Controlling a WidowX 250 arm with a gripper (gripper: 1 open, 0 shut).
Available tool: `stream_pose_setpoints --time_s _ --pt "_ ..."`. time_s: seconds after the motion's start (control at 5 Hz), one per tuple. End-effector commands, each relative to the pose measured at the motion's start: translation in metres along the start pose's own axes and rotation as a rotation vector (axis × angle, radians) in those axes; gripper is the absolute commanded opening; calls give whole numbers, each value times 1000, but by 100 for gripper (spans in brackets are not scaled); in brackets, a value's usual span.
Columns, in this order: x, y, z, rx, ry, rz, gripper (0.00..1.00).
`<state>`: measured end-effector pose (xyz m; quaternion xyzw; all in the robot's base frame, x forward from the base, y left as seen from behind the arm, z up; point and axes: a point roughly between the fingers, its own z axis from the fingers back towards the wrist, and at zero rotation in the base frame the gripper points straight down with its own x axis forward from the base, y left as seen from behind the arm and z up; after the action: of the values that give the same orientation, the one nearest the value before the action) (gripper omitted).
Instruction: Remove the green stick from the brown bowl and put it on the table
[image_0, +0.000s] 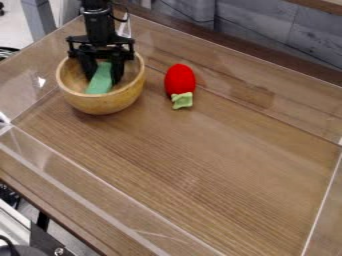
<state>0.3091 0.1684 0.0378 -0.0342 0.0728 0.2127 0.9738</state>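
Note:
The brown bowl (99, 95) stands at the back left of the table (201, 160). The green stick (99, 80) lies slanted inside it, one end resting up against the far wall. My gripper (103, 68) points straight down into the bowl. One black finger stands on each side of the stick, and they press against it, so the gripper is closing. The gripper's body hides the stick's upper end.
A red strawberry toy (179, 81) with a small green leaf lies just right of the bowl. Low clear acrylic walls (40, 150) run around the table's edges, close behind and to the left of the bowl.

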Motion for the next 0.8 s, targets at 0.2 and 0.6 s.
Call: stream_pose_setpoints --time_s 0.2,0.6 --pt "2 7 67 -20 -126 -102 0" --pt "1 -7 106 -77 -152 -40 0"
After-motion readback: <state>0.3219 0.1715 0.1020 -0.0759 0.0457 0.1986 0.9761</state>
